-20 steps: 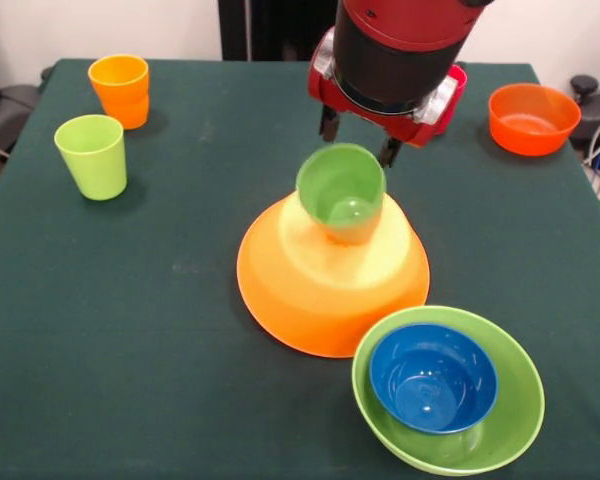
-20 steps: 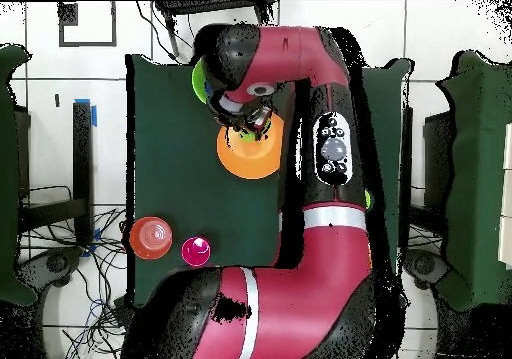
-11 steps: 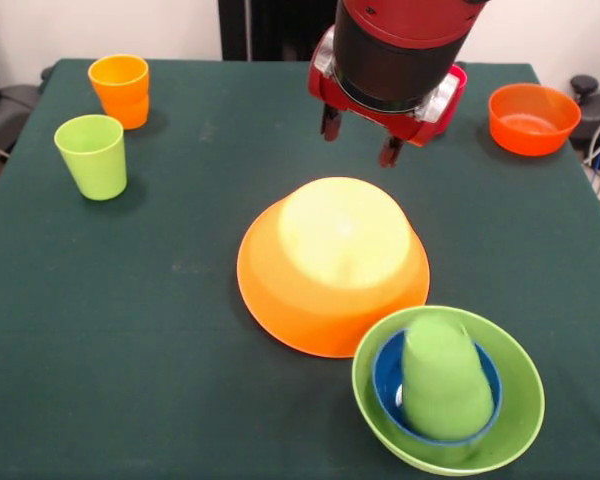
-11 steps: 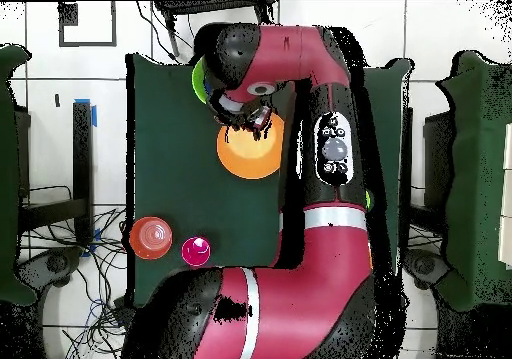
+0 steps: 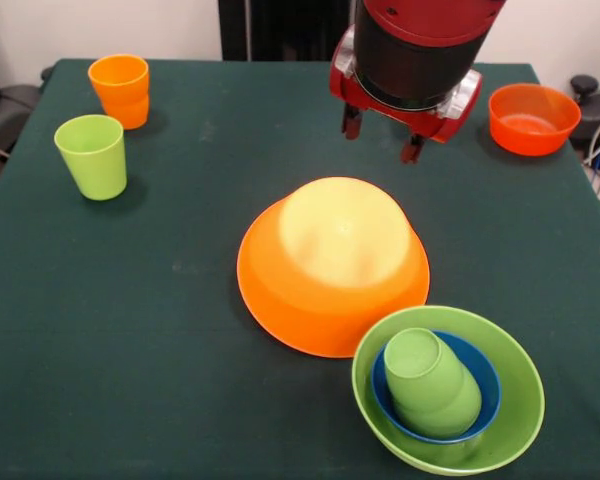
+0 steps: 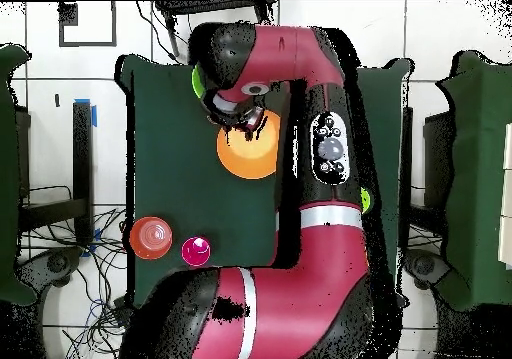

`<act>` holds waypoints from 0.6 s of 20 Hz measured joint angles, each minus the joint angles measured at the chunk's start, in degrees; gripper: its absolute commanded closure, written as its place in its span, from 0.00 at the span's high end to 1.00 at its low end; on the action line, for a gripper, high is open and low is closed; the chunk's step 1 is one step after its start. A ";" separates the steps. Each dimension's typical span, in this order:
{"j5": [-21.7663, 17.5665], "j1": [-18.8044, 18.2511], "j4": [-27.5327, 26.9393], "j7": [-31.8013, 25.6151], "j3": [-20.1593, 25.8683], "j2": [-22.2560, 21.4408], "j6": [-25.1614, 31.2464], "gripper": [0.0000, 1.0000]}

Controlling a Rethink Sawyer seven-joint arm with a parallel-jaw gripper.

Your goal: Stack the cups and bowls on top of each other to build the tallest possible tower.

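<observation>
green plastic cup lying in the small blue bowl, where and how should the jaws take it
The green plastic cup lies tipped over inside the small blue plastic bowl, base pointing up and toward the camera. Probably best to come from above and close the jaws across its exposed upper side wall near the base, since the bowls' rims block any sideways approach.

Light fell evenly and fairly bright from above. The large orange bowl (image 5: 332,265) carried a broad pale sheen on its upturned base, and only a thin soft shadow lay on the green table (image 5: 180,330) round its rim. Around that bowl the front view was sharp, without blur.
</observation>
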 measured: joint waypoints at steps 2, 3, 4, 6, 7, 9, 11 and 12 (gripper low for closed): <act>0.00 0.17 -0.01 0.00 0.02 -0.01 0.01 1.00; 0.00 0.24 -0.01 0.00 0.03 -0.01 0.00 1.00; 0.00 0.33 0.00 0.00 0.05 0.00 0.00 1.00; 0.01 0.43 -0.01 0.00 0.07 -0.01 0.00 1.00; 0.00 0.48 -0.01 0.00 0.07 -0.01 0.00 1.00; 0.01 0.58 -0.01 0.00 0.10 0.00 0.01 1.00; 0.00 0.73 -0.02 0.00 0.12 0.02 0.01 1.00; 0.00 0.98 -0.09 0.00 0.13 0.14 0.01 1.00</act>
